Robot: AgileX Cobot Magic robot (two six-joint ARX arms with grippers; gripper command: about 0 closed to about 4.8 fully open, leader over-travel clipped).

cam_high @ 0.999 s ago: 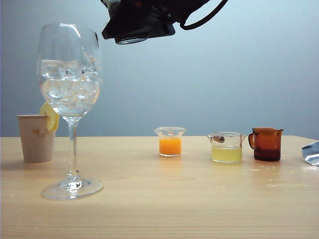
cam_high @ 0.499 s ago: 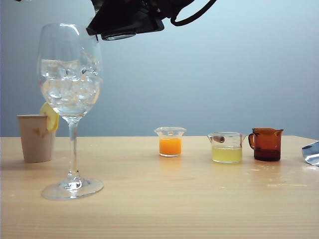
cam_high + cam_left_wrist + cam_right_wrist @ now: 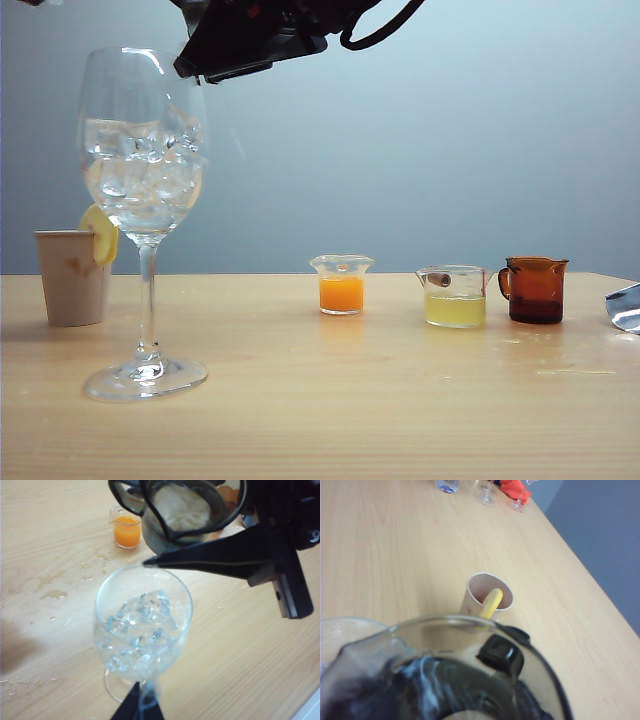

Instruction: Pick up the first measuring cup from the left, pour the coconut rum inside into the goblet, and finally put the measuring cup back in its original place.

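Nearest you, in the exterior view, stands the tall clear stemmed goblet (image 3: 143, 215) with ice cubes in its bowl, upright on its round foot on the pale wooden table (image 3: 380, 410).

Your right gripper (image 3: 250, 38) hangs just above and beside the goblet's rim, at the top of the exterior view. Its jaws are clenched on the small smoky grey-black translucent measuring cup (image 3: 186, 511). In the left wrist view, one black finger (image 3: 235, 555) lies along the cup's outer wall, with its tip just at the goblet's rim. The cup is tipped a little: its long axis is still nearer upright and its flared mouth leans toward the goblet bowl. In the right wrist view the cup's dark glass (image 3: 470, 675) fills the foreground. A thread of clear colourless coconut rum (image 3: 232, 135) slants down from the cup beside the bowl.

Your left gripper (image 3: 137, 707) shows only as dark fingertips low by the goblet's stem; its jaws are shut.

Behind the goblet sits a beige paper cup (image 3: 72, 277) with a lemon slice (image 3: 100, 235) on its rim.

Farther back, well away from the right jaws, three cups stand in a row: a clear one of orange liquid (image 3: 341, 285), a clear one of pale yellow liquid (image 3: 455, 296), and an amber-brown handled one (image 3: 535, 290).
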